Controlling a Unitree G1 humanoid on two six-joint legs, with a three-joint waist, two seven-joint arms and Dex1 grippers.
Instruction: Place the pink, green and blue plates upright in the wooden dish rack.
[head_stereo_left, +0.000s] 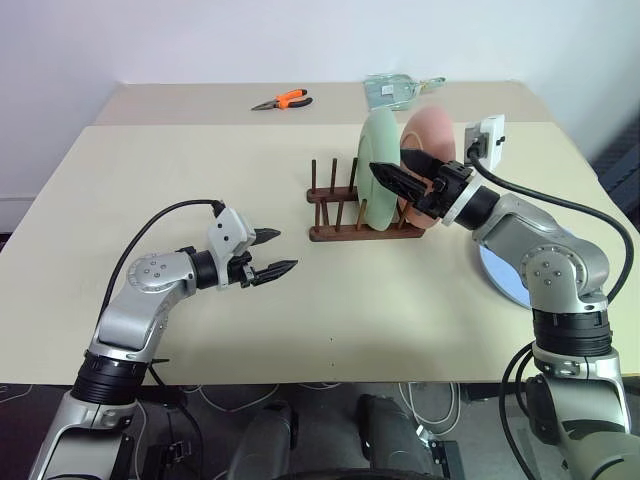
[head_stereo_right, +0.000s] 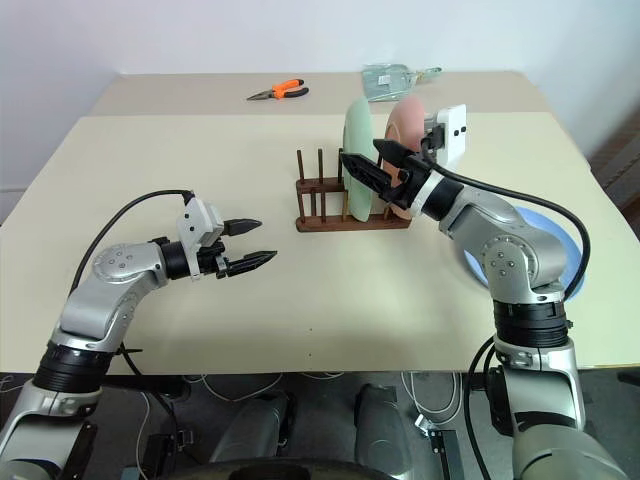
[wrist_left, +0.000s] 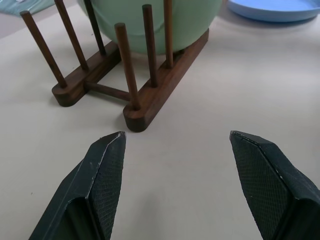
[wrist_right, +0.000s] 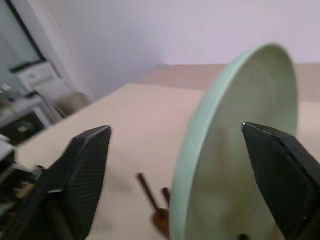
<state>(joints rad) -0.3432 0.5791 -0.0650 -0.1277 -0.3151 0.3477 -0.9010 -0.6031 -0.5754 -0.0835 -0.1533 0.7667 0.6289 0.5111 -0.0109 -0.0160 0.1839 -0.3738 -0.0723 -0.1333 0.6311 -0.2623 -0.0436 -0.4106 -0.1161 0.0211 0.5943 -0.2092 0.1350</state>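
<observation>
So far two of the three plates stand upright in the wooden dish rack (head_stereo_left: 362, 208), which sits mid-worktop toward the far edge. Left of it, the left gripper (head_stereo_left: 270, 254) hangs released and empty over the bare worktop (head_stereo_left: 200, 170). In the rack's right half, the green plate (head_stereo_left: 380, 170) stands with the pink plate (head_stereo_left: 430, 150) to its right; the right gripper (head_stereo_left: 405, 172) sits unclenched around the green rim. Near the right edge, the blue plate (head_stereo_right: 545, 250) lies flat, not yet racked.
</observation>
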